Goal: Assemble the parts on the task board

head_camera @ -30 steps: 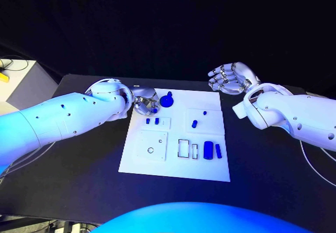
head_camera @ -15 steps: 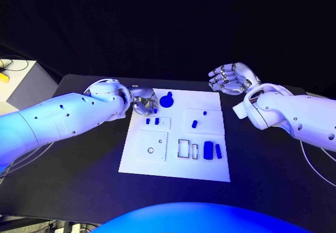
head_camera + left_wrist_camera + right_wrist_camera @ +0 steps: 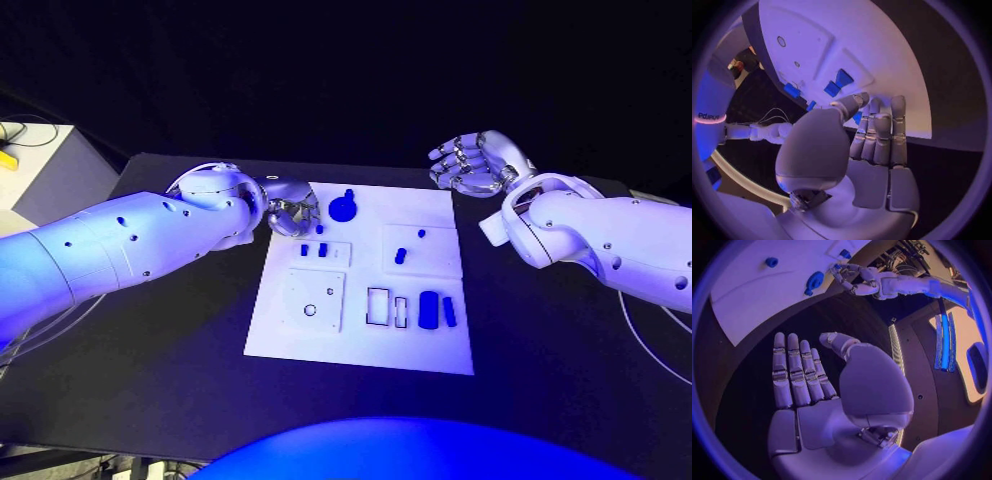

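Task board: you see the white task board [image 3: 361, 340] in the middle of the frame on the black desk [image 3: 548, 340], its long side running away from you.
Parts: a round blue part with a stem [image 3: 345, 207] lies near the board's top edge; two small blue pieces [image 3: 313, 249] sit in a raised square left of centre, two more [image 3: 402, 254] in a square right of centre, and two upright blue bars [image 3: 437, 311] stand at the lower right beside two outlined rectangular slots [image 3: 379, 306].
Left robot hand: your left robot hand [image 3: 294, 208] is at the board's upper left corner, just beside the round part. Its fingers are curled, with a small blue piece [image 3: 319, 228] at the fingertips; you cannot tell whether it is pinched or simply lies behind them. In the left wrist view the fingers [image 3: 879, 132] reach over the board's edge.
Right robot hand: your right robot hand [image 3: 473, 162] hovers above the desk past the board's upper right corner, holding nothing, fingers [image 3: 795, 370] extended side by side.
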Available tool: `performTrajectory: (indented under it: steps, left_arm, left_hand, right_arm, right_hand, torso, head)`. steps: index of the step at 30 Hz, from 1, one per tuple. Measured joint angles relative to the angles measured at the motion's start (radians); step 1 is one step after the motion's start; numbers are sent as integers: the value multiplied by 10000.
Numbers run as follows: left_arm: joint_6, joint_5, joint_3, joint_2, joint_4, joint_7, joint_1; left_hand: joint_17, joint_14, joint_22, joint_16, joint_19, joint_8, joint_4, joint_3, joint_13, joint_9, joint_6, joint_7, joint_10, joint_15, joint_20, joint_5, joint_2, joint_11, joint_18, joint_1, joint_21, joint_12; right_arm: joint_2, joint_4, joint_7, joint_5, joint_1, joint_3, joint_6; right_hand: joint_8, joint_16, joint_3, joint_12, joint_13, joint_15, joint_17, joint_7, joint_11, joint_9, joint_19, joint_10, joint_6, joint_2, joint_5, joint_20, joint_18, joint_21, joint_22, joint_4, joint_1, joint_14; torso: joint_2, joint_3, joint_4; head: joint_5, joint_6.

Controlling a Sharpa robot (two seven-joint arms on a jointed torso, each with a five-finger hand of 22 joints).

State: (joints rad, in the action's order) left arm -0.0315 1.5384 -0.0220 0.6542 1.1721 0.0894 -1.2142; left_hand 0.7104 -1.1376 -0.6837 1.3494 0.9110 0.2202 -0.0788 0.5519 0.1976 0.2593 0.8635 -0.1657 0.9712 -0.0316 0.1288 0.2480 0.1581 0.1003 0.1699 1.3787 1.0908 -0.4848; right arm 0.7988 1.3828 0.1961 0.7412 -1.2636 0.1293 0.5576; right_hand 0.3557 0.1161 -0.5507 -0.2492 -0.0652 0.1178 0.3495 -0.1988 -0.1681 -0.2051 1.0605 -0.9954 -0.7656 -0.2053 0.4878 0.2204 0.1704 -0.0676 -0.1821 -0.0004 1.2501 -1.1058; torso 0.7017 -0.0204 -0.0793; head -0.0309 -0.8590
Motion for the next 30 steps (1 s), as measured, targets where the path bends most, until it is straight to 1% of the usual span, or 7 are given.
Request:
performTrajectory:
  steps: [2, 9, 11, 15, 22, 26, 30]
  left_arm:
    - [62, -32, 10, 32, -87, -14, 0]
    - [434, -927, 150, 353, -356, -61, -10]
    - [577, -1549, 190, 528, -312, -65, -31]
    - [794, -3042, 232, 964, 16, -64, -62]
    - [1095, -6208, 240, 1626, 747, 287, -68]
    - [1187, -8144, 240, 2066, 1297, 944, -61]
    - [1251, -9467, 240, 2449, 1835, 1651, -36]
  left_hand:
    - [-494, 334, 0, -187, 0, -58, 0, 0, 34, -19, -144, -51, -234, -42, 0, 0, 0, 57, 0, 0, 0, -3]
    - [-1656, 1012, 67, -669, -106, -97, 44, 44, 92, -31, -275, -180, -659, -145, 107, 0, 0, 199, -1, 0, -114, -205]
    - [-1811, 1052, 122, -734, -143, -97, 170, 78, 120, -30, -329, -235, -708, -186, 143, 0, -89, 248, -2, -142, -163, -338]
    - [-1820, 942, 264, -734, -86, -49, 456, -55, 182, -30, -399, -304, -767, -296, 200, 0, -25, 308, -1, -382, -342, -614]
    - [-2355, 1224, 787, -1315, -111, 543, 1029, -251, 170, 114, -163, -324, -1115, -276, 224, 0, -93, 320, -3, -593, -1070, -951]
    - [-2550, 1443, 1067, -1666, -109, 796, 1178, -345, 60, 167, -163, -324, -1190, -294, 223, 0, -93, 373, -3, -593, -1474, -1000]
    - [-2630, 1443, 1224, -1780, -72, 1013, 1278, -445, -13, 207, -83, -248, -1003, -293, 258, 0, -93, 233, -2, -593, -1679, -1070]
  right_arm:
    - [3, -27, -3, 152, 5, 0, -59]
    - [22, -132, -12, 1315, 11, 0, -464]
    - [28, -170, -56, 1812, 14, 0, -691]
    - [32, -255, -288, 2874, 14, 19, -1253]
    - [40, -231, -992, 4984, 19, 61, -2163]
    - [43, -70, -1469, 6235, 42, 87, -2562]
    - [13, 41, -1868, 7166, 110, 111, -2807]
  right_hand:
    - [76, 0, -54, 0, 0, -37, -3, 0, -38, 0, 119, -38, 0, 108, -82, -76, 0, -74, 12, -167, 116, -125]
    - [157, 710, 478, 118, 23, -681, 277, -55, 340, 83, 1547, -702, -811, 387, -1002, -824, -3, -1401, -697, -855, 871, -1856]
    - [55, 1161, 712, 237, 23, -957, 513, 46, 492, 139, 2128, -1002, -1126, 444, -1203, -1148, -4, -2157, -1188, -976, 930, -2751]
    - [-294, 2297, 727, 611, 23, -1232, 1267, 205, 701, 288, 2630, -1483, -1577, 442, -1579, -1483, -4, -3402, -2084, -952, 927, -3554]
    - [-802, 4961, 120, 1363, 11, -1272, 2981, 333, 813, 392, 2905, -1977, -1911, 112, -1944, -1468, -4, -4978, -3382, -697, 454, -3594]
    - [-931, 6651, -54, 1665, 3, -1271, 4156, 333, 811, 379, 3310, -1975, -1911, -96, -2152, -1415, -123, -6672, -5061, -523, 246, -3593]
    - [-1007, 7016, 17, 1820, 3, -1271, 4286, 335, 750, 359, 3253, -1634, -1908, -250, -2308, -1358, -160, -6701, -5130, -365, 92, -3593]
  torso:
    - [-2, 1, 8]
    - [-16, 12, 18]
    - [-19, 19, 20]
    - [-26, 19, 29]
    - [-55, 7, 31]
    - [-57, -7, 32]
    - [-43, -13, 52]
  head:
    - [1, 12]
    - [81, 133]
    - [122, 203]
    - [237, 358]
    - [421, 464]
    - [484, 512]
    - [547, 560]
